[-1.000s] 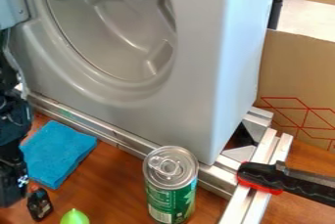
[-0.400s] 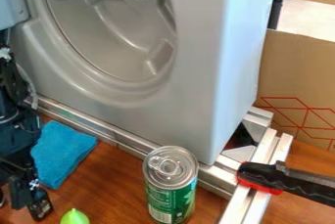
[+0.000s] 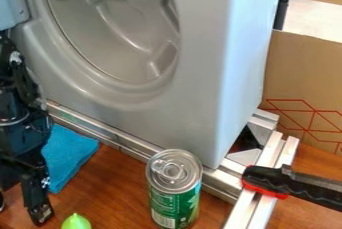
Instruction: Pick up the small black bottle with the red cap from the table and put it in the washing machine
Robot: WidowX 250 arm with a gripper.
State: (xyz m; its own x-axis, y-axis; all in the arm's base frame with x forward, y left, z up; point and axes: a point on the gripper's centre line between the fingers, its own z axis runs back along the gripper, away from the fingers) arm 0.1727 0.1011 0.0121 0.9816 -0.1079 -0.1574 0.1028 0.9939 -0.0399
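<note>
Evidently, the tool [image 3: 21,209] was positioned open over the desk [image 3: 117,188], fingers apart. Adjacent items comprised a blue cloth [image 3: 72,158], a light-green pointed object [image 3: 77,222] and an upright can [image 3: 174,188].

The tool [image 3: 21,209] has moved rightward in view, hiding more of the blue cloth [image 3: 70,155].

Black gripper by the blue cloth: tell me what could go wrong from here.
The open gripper hangs near the green object; a sideways move might knock it. The blue cloth lies partly behind the arm and could snag. The upright can, close to the metal rail, might tip if bumped.
</note>
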